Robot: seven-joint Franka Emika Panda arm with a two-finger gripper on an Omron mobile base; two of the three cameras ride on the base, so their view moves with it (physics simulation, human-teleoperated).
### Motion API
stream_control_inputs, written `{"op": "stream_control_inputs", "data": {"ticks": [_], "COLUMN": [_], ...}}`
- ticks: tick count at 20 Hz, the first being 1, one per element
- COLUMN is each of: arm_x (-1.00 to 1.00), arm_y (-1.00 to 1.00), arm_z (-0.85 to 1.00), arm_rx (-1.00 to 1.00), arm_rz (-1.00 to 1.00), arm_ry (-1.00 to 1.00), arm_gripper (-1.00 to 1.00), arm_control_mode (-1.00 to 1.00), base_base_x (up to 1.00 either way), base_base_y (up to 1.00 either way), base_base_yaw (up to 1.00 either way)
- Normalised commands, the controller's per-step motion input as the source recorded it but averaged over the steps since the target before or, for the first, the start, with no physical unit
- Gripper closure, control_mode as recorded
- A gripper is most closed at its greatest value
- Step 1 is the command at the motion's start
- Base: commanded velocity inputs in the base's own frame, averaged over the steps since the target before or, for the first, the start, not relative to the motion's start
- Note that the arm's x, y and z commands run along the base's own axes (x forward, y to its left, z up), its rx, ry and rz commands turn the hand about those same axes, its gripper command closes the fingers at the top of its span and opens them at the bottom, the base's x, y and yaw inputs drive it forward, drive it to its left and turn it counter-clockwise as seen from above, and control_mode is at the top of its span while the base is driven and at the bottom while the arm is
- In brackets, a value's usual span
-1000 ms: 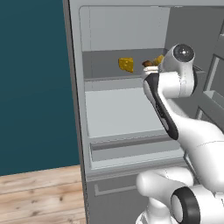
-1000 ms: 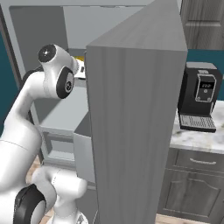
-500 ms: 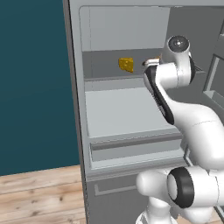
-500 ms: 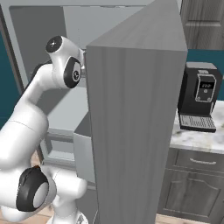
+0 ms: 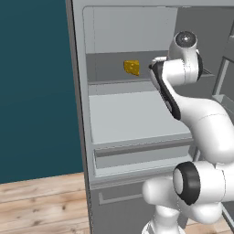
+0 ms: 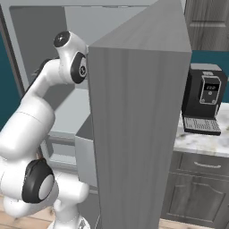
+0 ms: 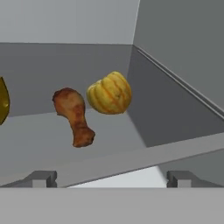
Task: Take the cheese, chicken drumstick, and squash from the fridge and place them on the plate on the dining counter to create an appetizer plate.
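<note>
Inside the fridge [image 5: 132,114], on the upper shelf [image 7: 52,131], the chicken drumstick [image 7: 73,115] and the squash [image 7: 110,93] lie side by side in the hand view, the squash to the right of the drumstick and nearer the shelf's back corner, the two just beside each other. At that view's left edge a sliver of yellow, likely the cheese [image 7: 2,101], shows on the same shelf. From the left base view the cheese [image 5: 132,67] sits toward the front of the upper shelf, with the arm's wrist just to its right. The end effector [image 7: 112,178] stands wide, its two fingertips [image 7: 41,178] far apart at the shelf's front edge, holding nothing, short of the food. On the right, a coffee machine [image 6: 205,99] stands on a marble desk [image 6: 201,142].
</note>
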Motion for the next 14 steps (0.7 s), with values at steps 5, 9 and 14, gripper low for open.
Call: {"op": "stream_control_inputs", "data": {"ticks": [5,9,14], "arm_x": [0.12,0.1,0.17], "arm_y": [0.0,0.0,0.0], "arm_z": [-0.05,-0.21,-0.02], "arm_rx": [0.07,0.17,0.18], "arm_rz": [-0.04,-0.09,-0.1], "arm_ry": [-0.04,-0.03,0.0], "arm_gripper": [-1.0,-1.0,-1.0], "arm_control_mode": [-1.0,-1.0,-1.0], "base_base_x": [0.0,0.0,0.0], "base_base_y": [0.0,0.0,0.0], "base_base_yaw": [0.0,0.0,0.0]}}
